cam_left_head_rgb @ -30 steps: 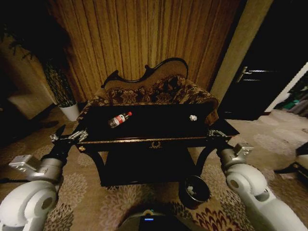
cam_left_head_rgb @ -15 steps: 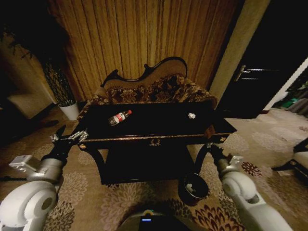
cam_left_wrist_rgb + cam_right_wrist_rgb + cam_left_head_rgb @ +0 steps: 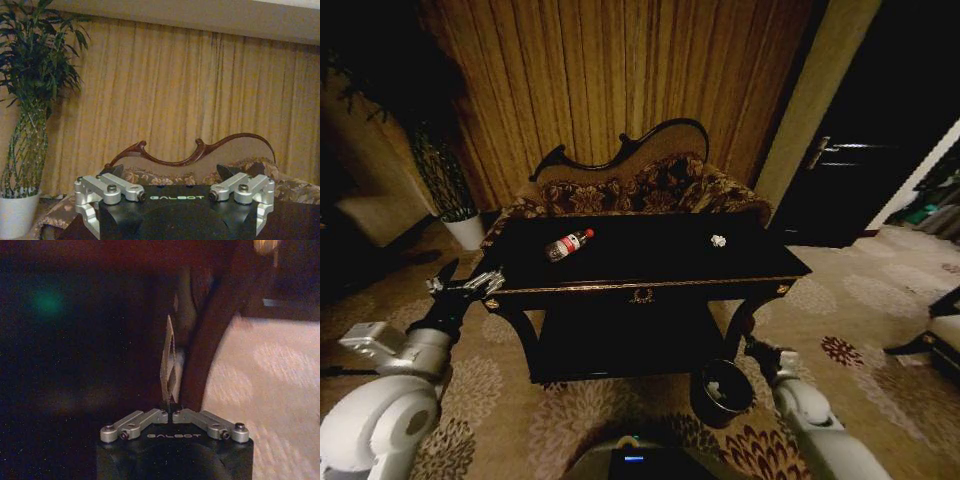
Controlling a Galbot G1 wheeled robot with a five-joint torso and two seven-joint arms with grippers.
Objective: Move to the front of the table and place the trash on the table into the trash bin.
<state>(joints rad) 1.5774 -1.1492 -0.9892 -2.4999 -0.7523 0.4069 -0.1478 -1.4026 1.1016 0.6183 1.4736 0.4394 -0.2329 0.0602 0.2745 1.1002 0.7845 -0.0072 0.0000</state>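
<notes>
The black table stands straight ahead. On its top lie the clear bottle with a red cap, left of centre, and a small white wad at the right. The dark trash bin sits on the carpet by the table's right front leg, with something white inside. My right gripper is low beside that leg, just above and right of the bin. It is shut on a thin tan paper piece, seen edge-on. My left gripper hangs open at the table's left front corner, holding nothing.
A floral carved-back sofa stands right behind the table against the curtains. A plant in a white pot is at the far left, a dark door at the right. The curved table leg rises close before my right gripper.
My right gripper has dropped from the table's right front corner down beside the leg, toward the bin, with the tan paper in it. The left arm has stayed put.
</notes>
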